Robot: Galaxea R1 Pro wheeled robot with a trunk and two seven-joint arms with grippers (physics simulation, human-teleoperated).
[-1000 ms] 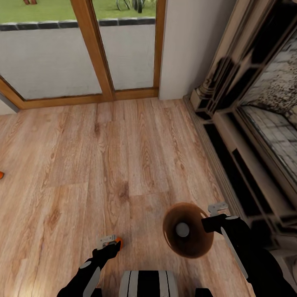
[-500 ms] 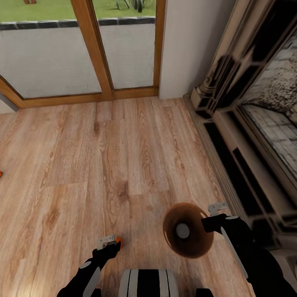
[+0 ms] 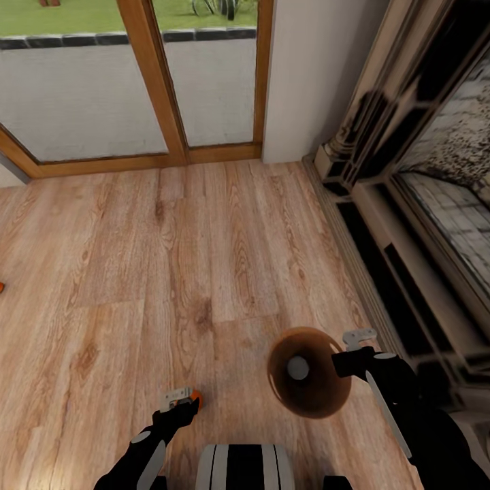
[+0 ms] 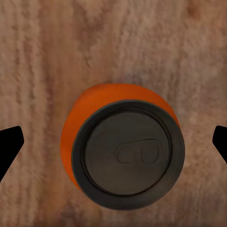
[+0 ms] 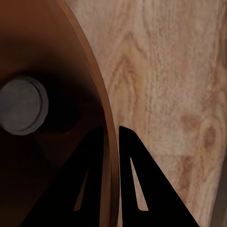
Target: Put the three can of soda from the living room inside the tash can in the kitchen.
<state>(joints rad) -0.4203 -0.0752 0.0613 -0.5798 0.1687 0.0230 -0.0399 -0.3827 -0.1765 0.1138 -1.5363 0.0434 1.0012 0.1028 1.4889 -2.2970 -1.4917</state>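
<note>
An orange can of soda stands upright on the light wood floor. My left gripper hangs right over it. In the left wrist view the can's grey top lies between the widely spread fingertips, which do not touch it, so this gripper is open. My right gripper is shut on the brown rim of the tash can. The right wrist view has one finger on each side of that rim. A can with a grey top lies inside the bin. A speck of orange shows at the far left edge.
The ornate fireplace and its stepped hearth run along the right side, close to my right arm. A wood-framed glass door and a white wall corner close off the far end. Bare floor stretches between them and me.
The tash can and my right gripper have shifted slightly up and left in the head view. The left gripper and the orange can have stayed put.
</note>
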